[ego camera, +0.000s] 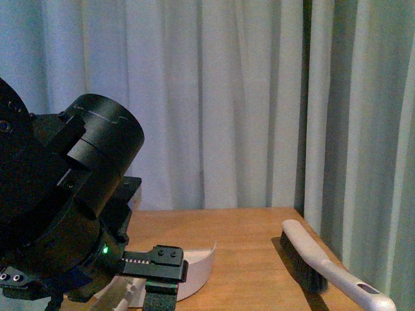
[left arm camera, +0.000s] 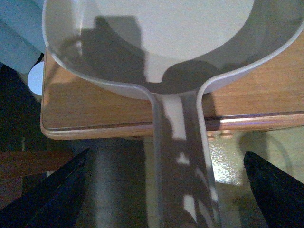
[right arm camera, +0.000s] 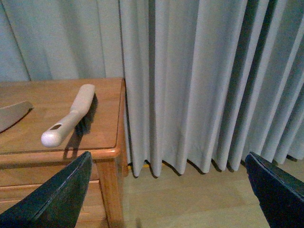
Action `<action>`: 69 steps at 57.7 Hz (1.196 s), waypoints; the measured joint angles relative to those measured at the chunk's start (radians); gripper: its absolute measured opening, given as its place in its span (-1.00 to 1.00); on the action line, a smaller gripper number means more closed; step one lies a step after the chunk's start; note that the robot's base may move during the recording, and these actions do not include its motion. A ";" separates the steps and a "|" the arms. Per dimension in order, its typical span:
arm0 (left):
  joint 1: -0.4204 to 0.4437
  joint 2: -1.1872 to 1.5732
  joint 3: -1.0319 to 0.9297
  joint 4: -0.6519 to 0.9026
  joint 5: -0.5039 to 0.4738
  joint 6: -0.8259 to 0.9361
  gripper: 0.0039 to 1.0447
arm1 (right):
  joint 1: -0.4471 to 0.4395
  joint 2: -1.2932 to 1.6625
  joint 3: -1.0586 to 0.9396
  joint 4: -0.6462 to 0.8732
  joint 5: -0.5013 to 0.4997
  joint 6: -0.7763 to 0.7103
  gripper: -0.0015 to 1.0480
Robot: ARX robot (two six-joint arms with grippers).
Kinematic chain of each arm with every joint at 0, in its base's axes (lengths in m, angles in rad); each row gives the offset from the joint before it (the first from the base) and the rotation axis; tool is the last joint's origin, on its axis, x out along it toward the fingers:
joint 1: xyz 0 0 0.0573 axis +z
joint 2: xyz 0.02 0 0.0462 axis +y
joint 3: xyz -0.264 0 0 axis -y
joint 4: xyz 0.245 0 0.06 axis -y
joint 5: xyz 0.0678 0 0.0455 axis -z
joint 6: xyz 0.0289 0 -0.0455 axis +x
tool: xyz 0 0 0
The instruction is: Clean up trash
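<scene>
Trash — the tissue wad — shows in no view; its place relative to the claws cannot be told. Left claw (left arm camera: 167,156) hangs open astride the dustpan (left arm camera: 180,28) handle at the table's (left arm camera: 95,109) near edge; right claw (right arm camera: 168,159), open too, faces the brush (right arm camera: 71,116). Likely step: fetching tools; next, close on that handle.

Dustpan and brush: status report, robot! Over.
Left gripper open, fingers straddling dustpan handle, not gripping. Right gripper open, empty, facing brush. No trash in view. Nothing seen in the way.
</scene>
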 joint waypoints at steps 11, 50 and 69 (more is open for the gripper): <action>0.000 0.021 -0.010 0.021 -0.008 0.020 0.86 | 0.000 0.000 0.000 0.000 0.000 0.000 0.86; -0.010 0.027 -0.049 0.047 -0.016 0.046 0.22 | 0.000 0.000 0.000 0.000 0.000 0.000 0.86; -0.011 -0.099 -0.167 0.306 0.000 0.170 -0.48 | 0.000 0.000 0.000 0.000 0.000 0.000 0.86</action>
